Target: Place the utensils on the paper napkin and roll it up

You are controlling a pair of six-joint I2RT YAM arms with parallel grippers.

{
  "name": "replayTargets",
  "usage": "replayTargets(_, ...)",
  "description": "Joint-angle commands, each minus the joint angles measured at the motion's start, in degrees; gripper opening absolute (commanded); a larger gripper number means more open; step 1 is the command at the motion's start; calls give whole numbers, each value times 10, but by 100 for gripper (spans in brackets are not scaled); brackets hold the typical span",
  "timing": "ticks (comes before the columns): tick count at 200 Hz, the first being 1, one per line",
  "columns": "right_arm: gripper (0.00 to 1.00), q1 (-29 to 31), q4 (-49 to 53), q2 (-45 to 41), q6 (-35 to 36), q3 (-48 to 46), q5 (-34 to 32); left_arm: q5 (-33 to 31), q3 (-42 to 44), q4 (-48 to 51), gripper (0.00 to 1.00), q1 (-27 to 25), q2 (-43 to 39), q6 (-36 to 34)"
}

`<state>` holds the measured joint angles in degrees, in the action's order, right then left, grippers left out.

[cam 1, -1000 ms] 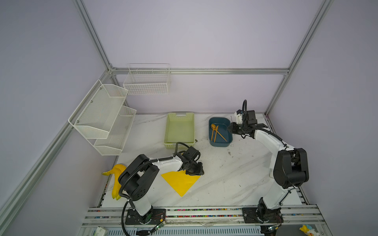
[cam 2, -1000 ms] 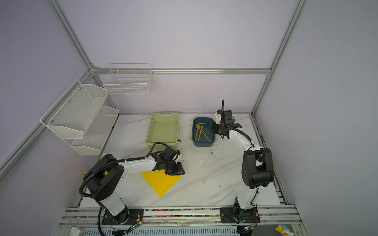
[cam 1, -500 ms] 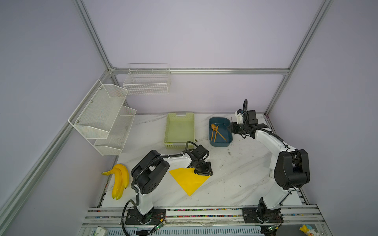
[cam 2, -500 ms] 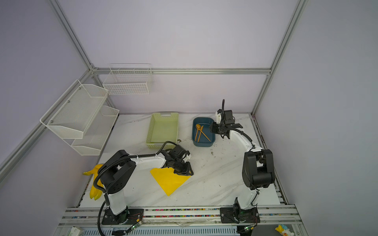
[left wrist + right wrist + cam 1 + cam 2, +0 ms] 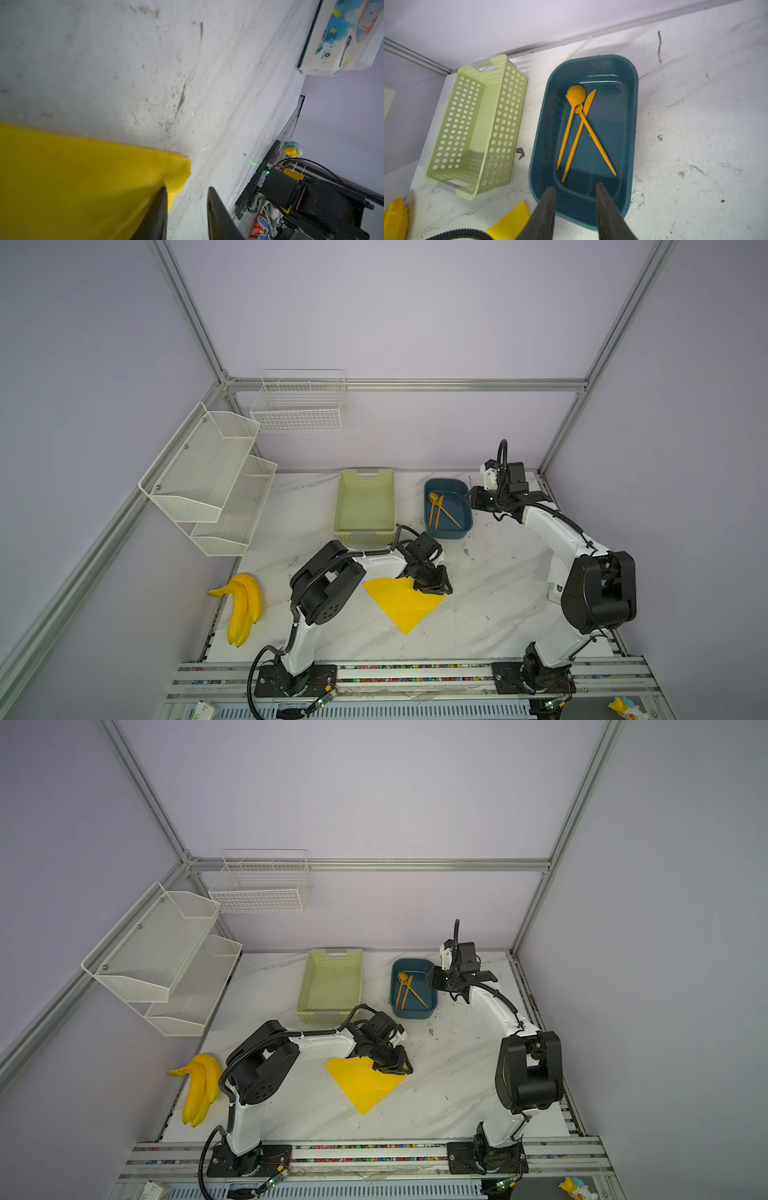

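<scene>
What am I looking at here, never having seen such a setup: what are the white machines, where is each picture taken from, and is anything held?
Two white robot arms stand at the near edge of a marble table. Each ends in a two-fingered pincer with a camera on its wrist; the two wide pictures come from overhead. The left pincer is open at a corner of the yellow paper napkin. The right pincer is open and empty, beside the blue tray holding the orange utensils. A green basket and bananas sit nearby. Nothing is gripped.
</scene>
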<state>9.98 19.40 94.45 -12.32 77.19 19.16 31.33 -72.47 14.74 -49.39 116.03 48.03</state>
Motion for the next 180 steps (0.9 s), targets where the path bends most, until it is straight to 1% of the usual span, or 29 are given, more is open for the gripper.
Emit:
replayTargets(1, 36, 4, 37, -41, -32, -16, 8, -20, -33, -37, 35, -5, -29, 11)
replayTargets(18, 35, 12, 60, -63, -38, -36, 18, -47, -22, -38, 36, -6, -71, -6)
replayTargets(34, 32, 30, 65, -94, -53, -69, 20, -85, -7, -12, 37, -2, -116, -29)
replayTargets(55, 30, 62, 60, -129, -77, -111, 30, -138, 15, 46, 36, 8, -170, -63)
replayTargets(61, 30, 71, 60, -137, -84, -123, 30, -152, 21, 67, 34, 12, -183, -74)
replayTargets(80, 29, 103, 51, -155, -115, -166, 25, -199, 43, 128, 34, 25, -217, -106)
replayTargets(82, 29, 107, 49, -167, -119, -170, 25, -204, 47, 132, 34, 27, -222, -110)
replayTargets(103, 24, 142, 36, -181, -149, -208, 27, -239, 85, 177, 34, 46, -254, -135)
replayTargets(122, 21, 181, 21, -176, -168, -236, 27, -241, 123, 190, 31, 61, -270, -150)
replayTargets(143, 18, 212, -4, -161, -187, -270, 27, -238, 159, 192, 29, 63, -274, -159)
replayTargets(154, 18, 225, -16, -161, -195, -285, 28, -237, 175, 191, 29, 64, -269, -160)
replayTargets(164, 18, 235, -25, -141, -198, -293, 28, -233, 189, 188, 29, 64, -264, -160)
replayTargets(180, 17, 244, -24, -135, -200, -294, 15, -220, 207, 180, 28, 64, -255, -156)
